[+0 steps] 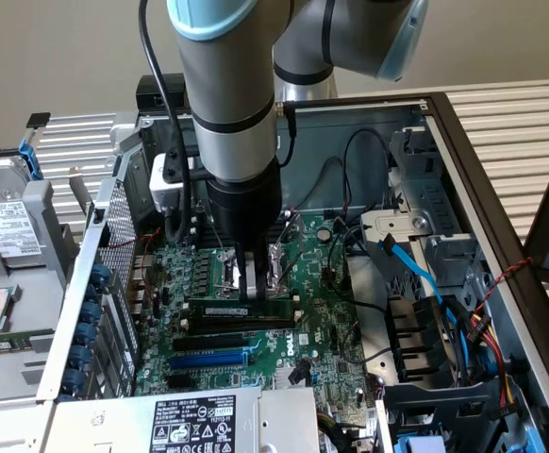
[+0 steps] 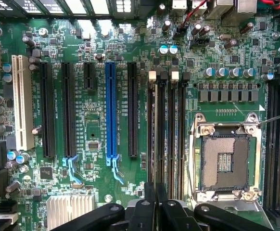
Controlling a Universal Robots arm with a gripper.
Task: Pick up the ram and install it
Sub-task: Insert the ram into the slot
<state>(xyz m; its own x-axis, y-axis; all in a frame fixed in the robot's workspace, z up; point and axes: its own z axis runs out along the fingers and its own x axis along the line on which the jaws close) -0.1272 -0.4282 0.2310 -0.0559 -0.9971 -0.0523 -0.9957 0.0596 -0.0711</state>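
Ram [image 1: 225, 310] looks long, thin, dark; small white label; hand [image 1: 253, 293] grips it.

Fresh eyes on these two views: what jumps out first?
The grey robot arm reaching down into the open computer case, with its gripper closed on the long dark-green ram stick at the black memory slots mid-board. In the wrist view, the bright blue expansion slot and the empty silver-framed processor socket stand out on the green motherboard.
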